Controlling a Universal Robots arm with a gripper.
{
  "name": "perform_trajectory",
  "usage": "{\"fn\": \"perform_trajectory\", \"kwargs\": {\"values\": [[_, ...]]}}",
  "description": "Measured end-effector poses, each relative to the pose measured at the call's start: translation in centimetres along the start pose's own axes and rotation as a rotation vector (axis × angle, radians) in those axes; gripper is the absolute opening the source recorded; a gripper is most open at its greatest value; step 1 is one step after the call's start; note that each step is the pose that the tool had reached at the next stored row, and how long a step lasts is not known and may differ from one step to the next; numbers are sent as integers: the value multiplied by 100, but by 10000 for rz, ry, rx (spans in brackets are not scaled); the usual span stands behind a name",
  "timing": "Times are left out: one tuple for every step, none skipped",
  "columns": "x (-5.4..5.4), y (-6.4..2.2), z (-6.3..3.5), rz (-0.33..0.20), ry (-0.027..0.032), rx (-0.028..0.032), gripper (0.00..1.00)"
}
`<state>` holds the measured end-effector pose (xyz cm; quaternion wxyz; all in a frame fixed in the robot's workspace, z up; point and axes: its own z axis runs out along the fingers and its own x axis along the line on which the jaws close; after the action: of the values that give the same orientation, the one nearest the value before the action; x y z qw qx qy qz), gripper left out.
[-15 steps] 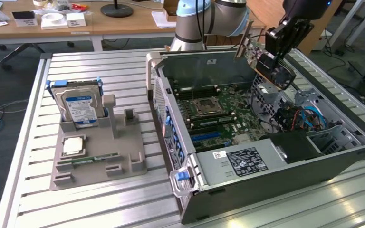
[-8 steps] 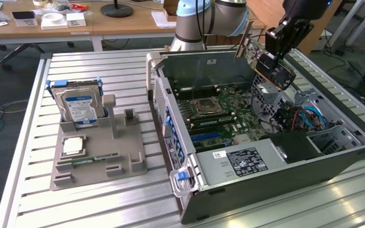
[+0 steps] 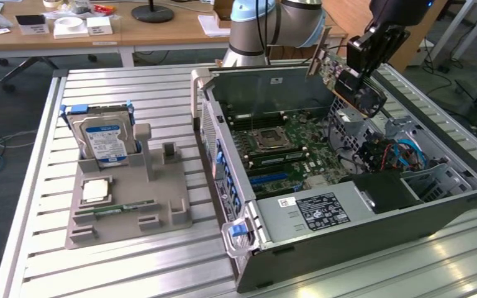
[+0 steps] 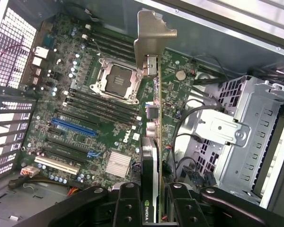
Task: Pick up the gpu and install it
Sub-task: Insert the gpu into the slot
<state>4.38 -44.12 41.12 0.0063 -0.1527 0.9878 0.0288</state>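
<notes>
Grip of black two-finger gripper [image 4: 154, 201] [image 3: 359, 69] closed on gpu [image 4: 150, 146] [image 3: 358, 88], a thin dark circuit card with silver metal end bracket, held edge-on. Hangs at two o'clock in the exterior view, over open grey metal computer case [image 3: 346, 242] and its green motherboard [image 4: 85, 109] [image 3: 288, 155]. At nine o'clock, well apart: grey plastic holder tray [image 3: 127, 217] bearing upright silver hard drive [image 3: 104, 139].

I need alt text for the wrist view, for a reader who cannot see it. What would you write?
The gripper holds the gpu edge-on over the motherboard inside an open computer case, its silver bracket farthest from the camera. The board shows a processor socket and a blue slot; a drive cage stands beside it.
</notes>
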Motion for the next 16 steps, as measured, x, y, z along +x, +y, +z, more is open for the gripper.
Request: {"fn": "perform_trajectory", "kwargs": {"values": [[0, 0, 0, -35, 2, 0, 27], [0, 0, 0, -81, 5, -1, 27], [0, 0, 0, -139, 8, -3, 27], [0, 0, 1, -196, 11, -4, 27], [0, 0, 1, -260, 15, -7, 27], [0, 0, 1, -325, 18, -7, 27], [0, 0, 2, -393, 22, -9, 27], [0, 0, 2, -468, 26, -10, 27], [0, 0, 2, -554, 31, -12, 27], [0, 0, 3, -640, 36, -14, 27], [0, 0, 3, -727, 40, -16, 27], [0, 0, 4, -813, 45, -18, 27], [0, 0, 4, -899, 50, -19, 27], [0, 0, 4, -985, 55, -21, 27], [0, 0, 5, -1071, 59, -23, 27], [0, 0, 5, -1154, 64, -25, 27]]}}
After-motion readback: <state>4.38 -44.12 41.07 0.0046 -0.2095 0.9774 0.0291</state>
